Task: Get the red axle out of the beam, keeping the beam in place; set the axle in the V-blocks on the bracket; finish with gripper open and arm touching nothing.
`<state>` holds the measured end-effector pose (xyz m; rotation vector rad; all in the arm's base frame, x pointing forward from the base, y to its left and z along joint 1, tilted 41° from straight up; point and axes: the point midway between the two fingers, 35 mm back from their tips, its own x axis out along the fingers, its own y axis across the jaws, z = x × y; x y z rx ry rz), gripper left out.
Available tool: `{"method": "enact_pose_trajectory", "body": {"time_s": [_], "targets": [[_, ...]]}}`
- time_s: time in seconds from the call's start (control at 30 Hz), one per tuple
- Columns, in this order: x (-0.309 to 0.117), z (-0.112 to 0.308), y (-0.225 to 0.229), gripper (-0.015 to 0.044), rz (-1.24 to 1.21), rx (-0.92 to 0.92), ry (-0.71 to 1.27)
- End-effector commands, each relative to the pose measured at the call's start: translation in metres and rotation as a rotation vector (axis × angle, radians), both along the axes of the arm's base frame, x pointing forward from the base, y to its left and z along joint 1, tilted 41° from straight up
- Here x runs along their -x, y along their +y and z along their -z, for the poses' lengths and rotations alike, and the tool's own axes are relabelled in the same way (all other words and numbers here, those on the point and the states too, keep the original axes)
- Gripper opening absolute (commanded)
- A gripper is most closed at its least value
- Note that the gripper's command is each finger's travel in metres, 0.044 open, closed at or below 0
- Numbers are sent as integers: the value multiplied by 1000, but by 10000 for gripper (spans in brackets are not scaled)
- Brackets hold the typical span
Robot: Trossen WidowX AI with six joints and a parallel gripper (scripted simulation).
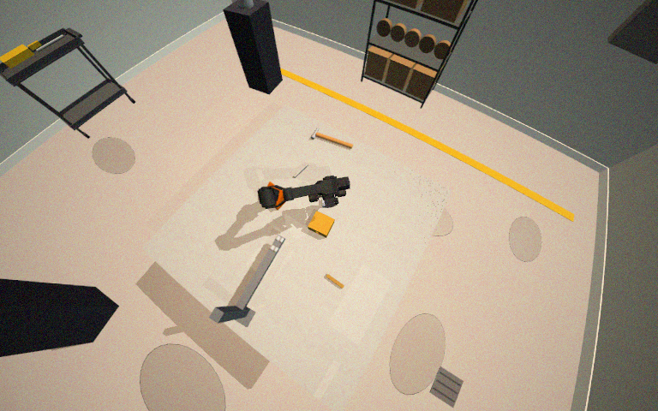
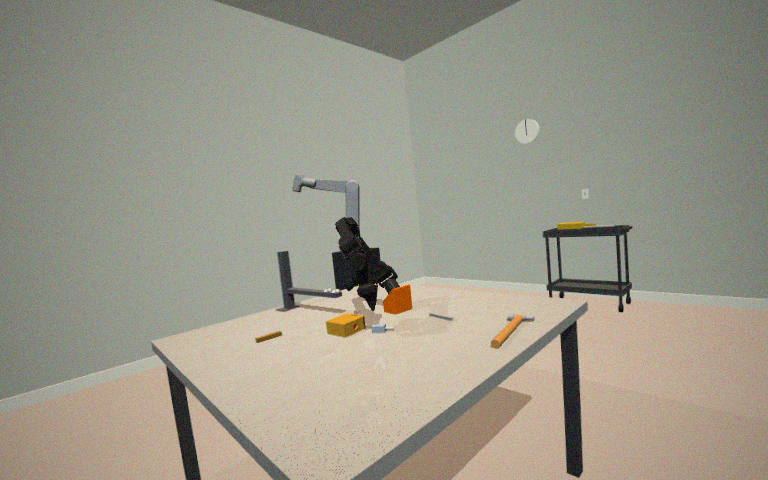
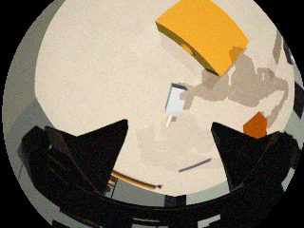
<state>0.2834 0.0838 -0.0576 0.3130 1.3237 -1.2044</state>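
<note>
Fingers apart with nothing between them, the black end effector point(image 1: 320, 199) point(image 2: 370, 302) point(image 3: 171, 125) points down over the tabletop point(image 1: 378, 203) point(image 2: 362, 384) point(image 3: 95, 71), near a small pale block with a pin point(image 2: 378, 328) point(image 3: 176, 101). Its black arm point(image 1: 302, 192) point(image 2: 356, 263) is folded above an orange base point(image 1: 279, 195) point(image 2: 398, 300) point(image 3: 256, 125). A reddish spot shows in the hole of the yellow rectangular beam point(image 1: 320, 223) point(image 2: 344, 325) point(image 3: 204, 33), apparently the red axle point(image 2: 355, 326). White V-blocks point(image 1: 277, 243) point(image 2: 331, 290) sit on the grey metal bracket point(image 1: 254, 276) point(image 2: 308, 292). An orange-handled hammer point(image 1: 333, 140) point(image 2: 506, 332) point(image 3: 135, 181) lies well apart from it. A dark two-shelf cart point(image 1: 94, 104) point(image 2: 589, 286) stands beyond, by a grey-green wall point(image 2: 481, 186).
</note>
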Motion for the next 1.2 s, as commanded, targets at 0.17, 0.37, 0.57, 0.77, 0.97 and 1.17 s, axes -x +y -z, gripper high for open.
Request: {"method": "enact_pose_trajectory", "body": {"time_s": [0.17,0.37,0.57,0.77,0.97,1.17], "targets": [[17,5,5,440,90,188,-144],[17,11,0,440,90,188,-144],[21,32,-18,440,90,189,-144],[24,44,-27,440,90,190,-144],[24,46,-29,440,90,190,-144],[25,53,-35,440,90,190,-144]]}}
